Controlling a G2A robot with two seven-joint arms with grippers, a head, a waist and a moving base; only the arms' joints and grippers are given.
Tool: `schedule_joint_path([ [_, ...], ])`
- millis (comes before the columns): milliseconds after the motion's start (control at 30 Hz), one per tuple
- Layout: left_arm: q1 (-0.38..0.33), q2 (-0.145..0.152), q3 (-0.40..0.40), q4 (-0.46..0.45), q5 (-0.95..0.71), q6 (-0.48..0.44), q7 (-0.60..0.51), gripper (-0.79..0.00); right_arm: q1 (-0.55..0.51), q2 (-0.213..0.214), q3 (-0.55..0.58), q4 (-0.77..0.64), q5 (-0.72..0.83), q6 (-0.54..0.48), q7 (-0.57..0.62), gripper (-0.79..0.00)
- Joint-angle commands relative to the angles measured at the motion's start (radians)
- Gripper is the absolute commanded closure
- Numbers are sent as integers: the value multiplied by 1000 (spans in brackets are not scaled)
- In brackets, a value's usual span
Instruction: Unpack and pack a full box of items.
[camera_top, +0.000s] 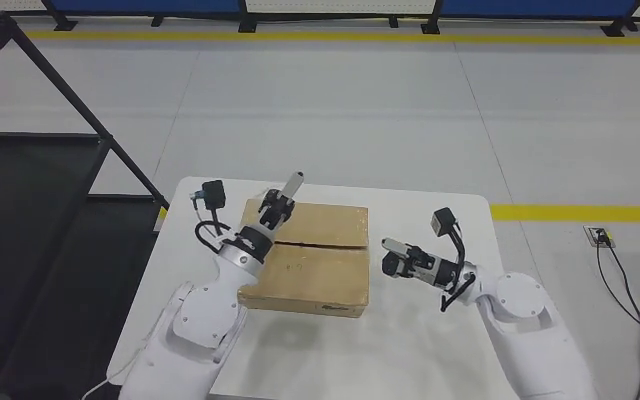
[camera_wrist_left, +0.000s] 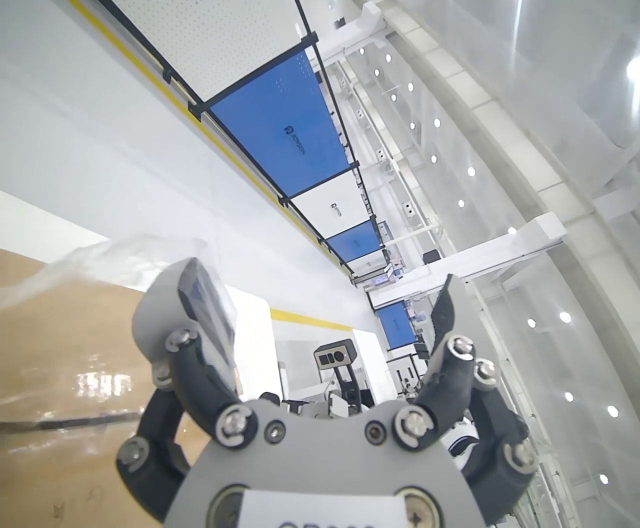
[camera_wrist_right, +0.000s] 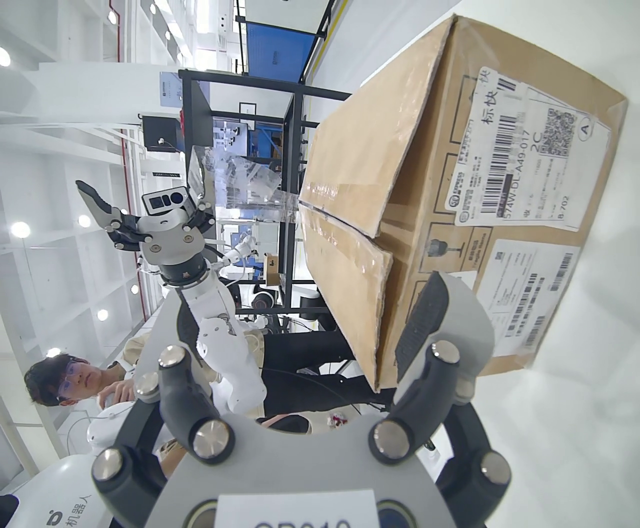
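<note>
White table (camera_top: 420, 325), cardboard box (camera_top: 310, 262), barcoded shipping labels (camera_wrist_right: 525, 165).

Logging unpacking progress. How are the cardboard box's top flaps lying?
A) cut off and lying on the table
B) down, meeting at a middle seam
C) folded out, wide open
B: the cardboard box has both top flaps down, meeting along a seam across its middle.

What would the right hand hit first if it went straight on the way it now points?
Probably the cardboard box: the open right hand faces its labelled end wall, with nothing between them. The gap is hard to judge.
</note>
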Motion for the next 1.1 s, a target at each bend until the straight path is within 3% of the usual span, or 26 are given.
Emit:
schedule_joint_path([
  [0,-19,-7,33,22,22,7,2,-785,-16,4,13,-3,8,-10,1,-785],
  [433,-109,-49,187,139,148,31,-9,-785,-86,23,74,27,67,-66,3,-785],
  [1067,-183,-115,305,231,196,21,-16,-785,-78,40,86,84,110,-94,24,-785],
])
